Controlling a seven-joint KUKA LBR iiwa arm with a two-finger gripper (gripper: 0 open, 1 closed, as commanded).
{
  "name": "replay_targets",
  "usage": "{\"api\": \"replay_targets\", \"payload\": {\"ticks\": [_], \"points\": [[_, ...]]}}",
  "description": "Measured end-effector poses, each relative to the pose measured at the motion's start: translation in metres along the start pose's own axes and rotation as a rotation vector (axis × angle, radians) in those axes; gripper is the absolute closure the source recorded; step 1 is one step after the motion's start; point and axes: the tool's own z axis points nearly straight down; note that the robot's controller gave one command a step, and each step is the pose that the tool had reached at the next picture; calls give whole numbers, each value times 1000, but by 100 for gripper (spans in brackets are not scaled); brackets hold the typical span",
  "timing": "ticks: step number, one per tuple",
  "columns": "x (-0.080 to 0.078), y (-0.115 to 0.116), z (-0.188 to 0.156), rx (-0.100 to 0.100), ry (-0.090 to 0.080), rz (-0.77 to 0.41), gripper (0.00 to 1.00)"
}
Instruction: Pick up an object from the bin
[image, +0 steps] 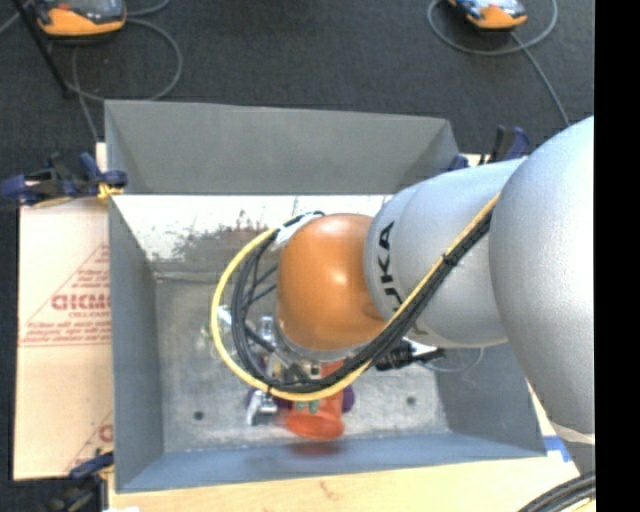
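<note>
pincer (283, 398) low in grey bin (150, 340), beneath the arm's orange cover (320, 280) | spread or pressed together: cannot tell | orange-red rounded thing (316, 426) just in front of pincer, contact unclear | purple bit (347, 399) just right of pincer

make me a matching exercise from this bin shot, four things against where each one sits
Things:
1 orange cover
2 red-orange object
3 purple thing
4 yellow cable

Places:
a against the near wall of the bin
b on the wrist of the arm, mid-bin
c looping round the cover's left side
d peeking out just up and right of the red-orange object

Pairs: 1-b, 2-a, 3-d, 4-c
</note>
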Motion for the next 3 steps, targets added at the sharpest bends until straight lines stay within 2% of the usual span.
{"api": "replay_targets", "payload": {"ticks": [1,2,3], "points": [[-19,-15,30,1,7,-289,0],[-23,-68,66,-2,20,-99,100],[-23,-68,66,-2,18,-97,100]]}}
